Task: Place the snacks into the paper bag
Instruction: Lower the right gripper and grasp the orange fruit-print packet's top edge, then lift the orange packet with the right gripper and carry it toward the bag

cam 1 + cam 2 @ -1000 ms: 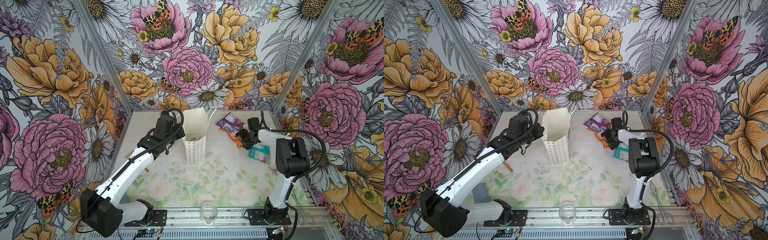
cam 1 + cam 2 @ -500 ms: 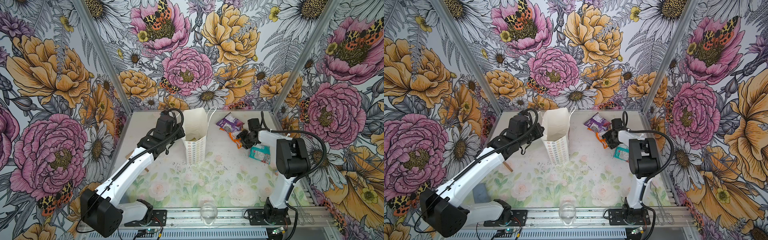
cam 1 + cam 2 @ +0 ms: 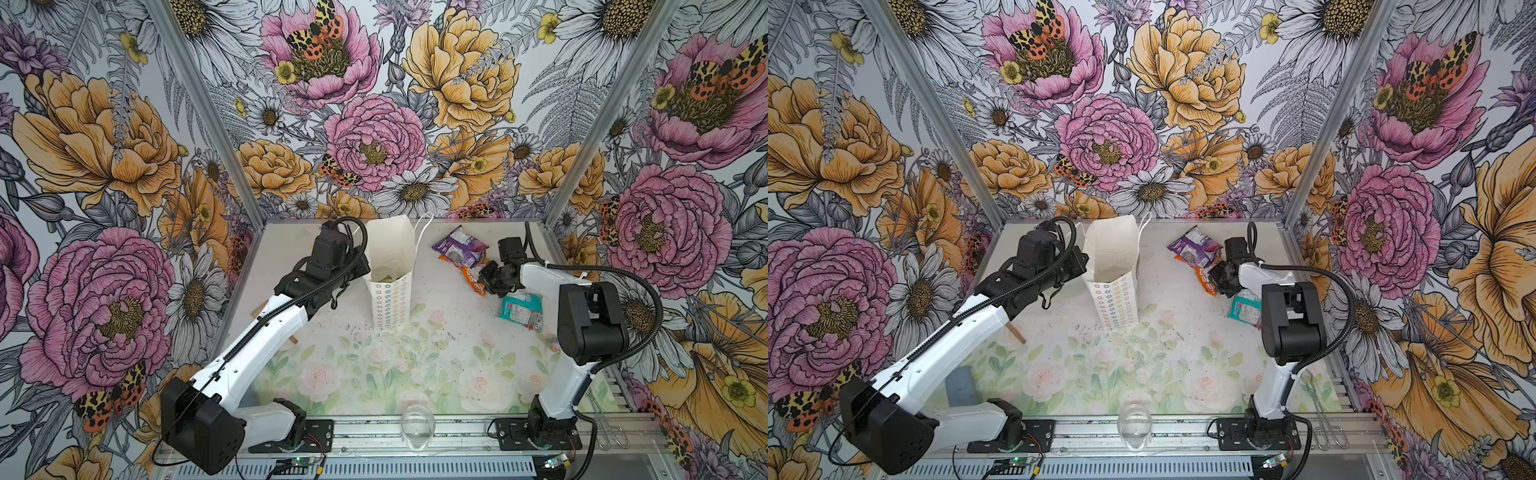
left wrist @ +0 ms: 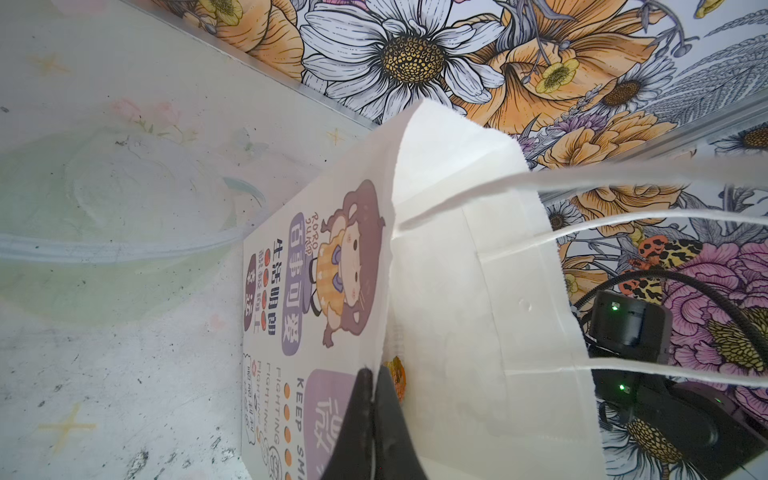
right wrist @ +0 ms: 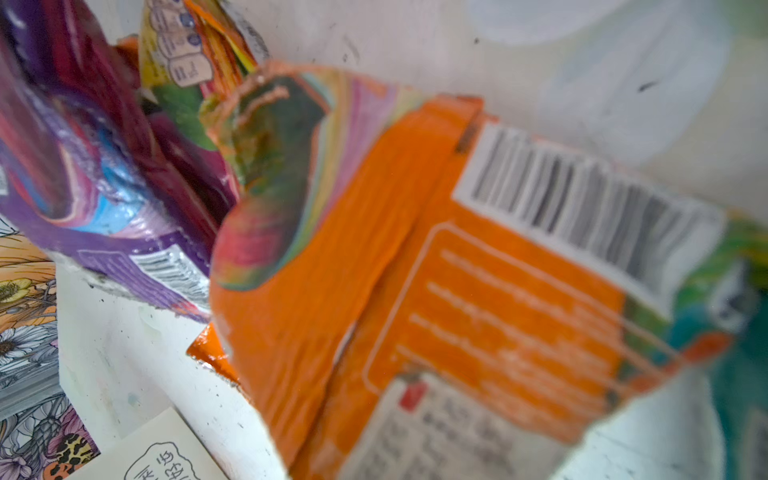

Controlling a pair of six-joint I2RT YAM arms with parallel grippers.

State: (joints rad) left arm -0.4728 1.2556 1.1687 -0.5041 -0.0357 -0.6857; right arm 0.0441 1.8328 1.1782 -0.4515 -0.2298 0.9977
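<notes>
With the left fingers (image 4: 359, 428) pinched together on the paper bag's (image 3: 390, 253) rim, the right fingers (image 3: 485, 275), whose closure cannot be told, should bite the orange packet (image 3: 473, 279) on the desk (image 3: 436, 332) right of the bag firmly, clear of the purple packet (image 3: 459, 248).

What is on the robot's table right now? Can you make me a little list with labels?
Bag: paper bag, white, standing upright, top open
Inside bag: a bit of a yellow-green snack shows
Left arm: left gripper shut on the bag's rim
Right arm: right gripper at the orange packet; grip not clear
Outside bag: purple packet, teal packet
Front edge: clear glass, upright
</notes>
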